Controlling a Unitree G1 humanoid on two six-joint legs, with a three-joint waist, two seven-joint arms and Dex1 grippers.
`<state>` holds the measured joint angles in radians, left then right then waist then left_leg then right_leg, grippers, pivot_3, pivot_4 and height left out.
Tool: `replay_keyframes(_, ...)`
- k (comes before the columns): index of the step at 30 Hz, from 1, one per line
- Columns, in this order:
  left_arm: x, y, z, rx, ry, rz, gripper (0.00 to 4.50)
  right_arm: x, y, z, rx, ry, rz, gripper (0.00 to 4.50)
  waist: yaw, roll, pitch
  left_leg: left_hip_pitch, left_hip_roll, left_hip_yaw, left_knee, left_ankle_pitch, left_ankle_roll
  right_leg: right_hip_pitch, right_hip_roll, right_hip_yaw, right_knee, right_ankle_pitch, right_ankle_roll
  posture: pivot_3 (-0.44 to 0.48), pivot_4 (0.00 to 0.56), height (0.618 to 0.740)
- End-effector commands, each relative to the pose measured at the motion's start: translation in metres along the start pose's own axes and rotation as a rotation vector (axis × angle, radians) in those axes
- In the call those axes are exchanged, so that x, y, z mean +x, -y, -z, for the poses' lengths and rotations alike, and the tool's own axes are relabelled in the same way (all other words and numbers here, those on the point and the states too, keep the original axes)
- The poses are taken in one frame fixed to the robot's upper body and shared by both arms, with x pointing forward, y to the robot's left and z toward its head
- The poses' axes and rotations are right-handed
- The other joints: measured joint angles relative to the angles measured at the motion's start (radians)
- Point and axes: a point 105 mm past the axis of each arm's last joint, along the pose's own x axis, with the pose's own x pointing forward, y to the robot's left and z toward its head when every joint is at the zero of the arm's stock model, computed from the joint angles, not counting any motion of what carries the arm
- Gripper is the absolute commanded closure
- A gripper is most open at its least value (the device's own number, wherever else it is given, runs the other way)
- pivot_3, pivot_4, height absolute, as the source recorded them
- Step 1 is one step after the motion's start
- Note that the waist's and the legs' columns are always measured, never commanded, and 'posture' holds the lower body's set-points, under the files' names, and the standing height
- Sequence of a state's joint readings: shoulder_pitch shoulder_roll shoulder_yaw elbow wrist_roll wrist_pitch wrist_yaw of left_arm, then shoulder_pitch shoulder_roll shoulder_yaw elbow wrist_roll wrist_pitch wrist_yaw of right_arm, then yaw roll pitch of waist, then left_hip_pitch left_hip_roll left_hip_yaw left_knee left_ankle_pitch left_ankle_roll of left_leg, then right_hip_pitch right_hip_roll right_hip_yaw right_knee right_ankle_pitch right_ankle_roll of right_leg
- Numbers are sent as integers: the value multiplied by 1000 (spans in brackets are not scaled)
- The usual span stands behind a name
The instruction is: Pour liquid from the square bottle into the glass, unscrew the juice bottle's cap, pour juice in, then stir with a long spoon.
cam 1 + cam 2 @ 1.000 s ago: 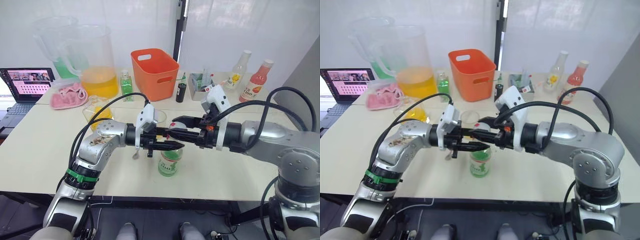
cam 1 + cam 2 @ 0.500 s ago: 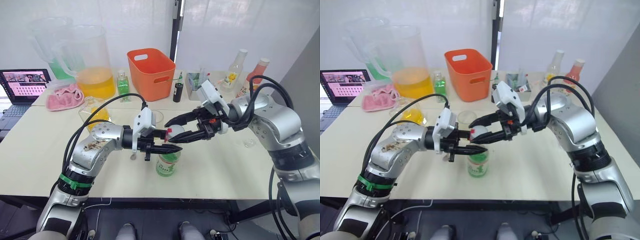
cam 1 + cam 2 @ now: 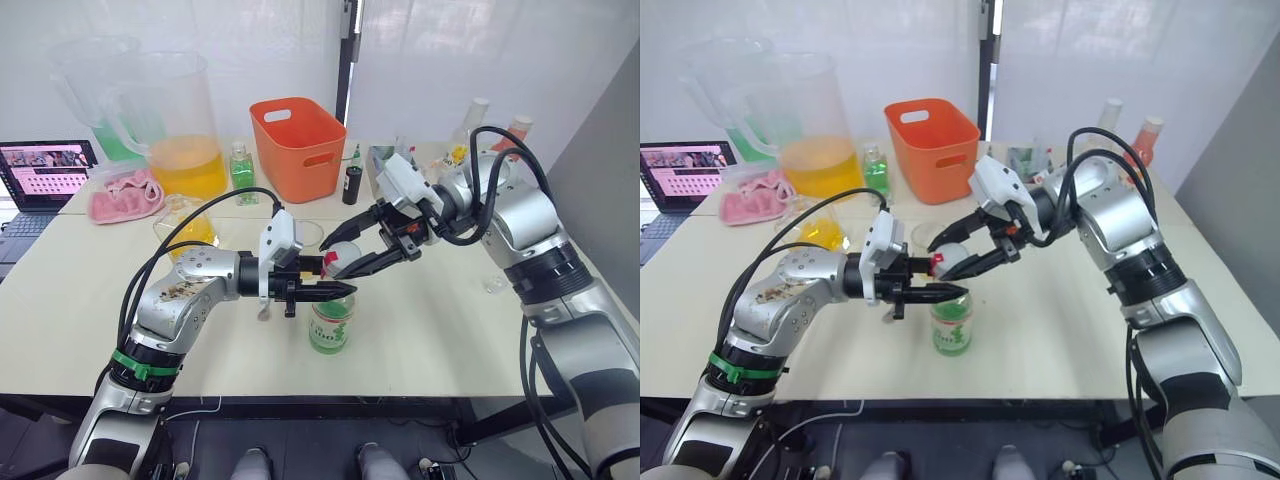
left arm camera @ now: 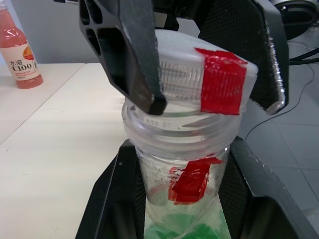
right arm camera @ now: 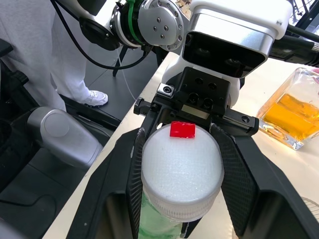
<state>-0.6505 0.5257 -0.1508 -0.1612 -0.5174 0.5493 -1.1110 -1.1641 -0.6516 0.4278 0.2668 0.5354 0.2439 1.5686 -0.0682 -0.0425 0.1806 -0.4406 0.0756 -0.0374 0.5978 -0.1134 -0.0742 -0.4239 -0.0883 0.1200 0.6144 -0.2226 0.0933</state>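
The juice bottle stands upright near the table's front, with a green-and-white label low on its body. My left gripper is shut on its neck. The white cap, marked with red tape, sits tilted on top of the neck. My right gripper reaches in from the back right and is shut on that cap. The glass stands just behind, partly hidden by my left gripper. The square bottle with yellow liquid stands to the left. What looks like the long spoon's end shows below my left wrist.
An orange basket, large clear jugs, a small green bottle and a dark bottle line the back. A laptop and a pink cloth lie far left. A person's legs stand beside the table.
My right arm has swung from lying level across the front to reaching in from the back right, turning the gripper about the cap. The cap now sits tilted. The left gripper has kept its hold.
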Motion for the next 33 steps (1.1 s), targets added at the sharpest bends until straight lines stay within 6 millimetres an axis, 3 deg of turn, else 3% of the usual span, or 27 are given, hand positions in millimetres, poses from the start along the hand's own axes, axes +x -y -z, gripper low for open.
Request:
replay_keyframes(1,2,3,10,-20,-42,3,3107,2,-6,12,44,-36,-59,2890,0,0,0,0,0,0,0,0,0,0,0,0,0,0,0,0,150,717)
replay_keyframes(5,4,4,11,-23,-40,9,3108,-3,-1,1,45,-3,-33,2890,0,0,0,0,0,0,0,0,0,0,0,0,1,0,0,0,150,717)
replay_keyframes(16,9,9,13,-30,-33,46,3109,-32,-8,-62,77,127,30,2891,6,1,0,-1,0,0,0,0,0,-2,0,0,2,0,0,0,150,717)
replay_keyframes(21,11,9,14,-31,-32,59,3109,-61,-6,-84,101,184,180,2891,15,1,0,-1,0,0,0,0,0,-2,0,0,1,0,0,0,150,717)
replay_keyframes(27,12,8,14,-28,-30,71,3110,-82,-19,-82,163,203,360,2891,27,0,0,-2,0,0,-1,0,0,-2,0,0,-1,-1,0,0,150,717)
replay_keyframes(33,12,8,14,-30,-25,85,3110,-104,-29,-65,250,199,602,2891,25,1,0,-2,0,1,-1,0,0,-2,-1,1,-1,-1,0,0,150,717)
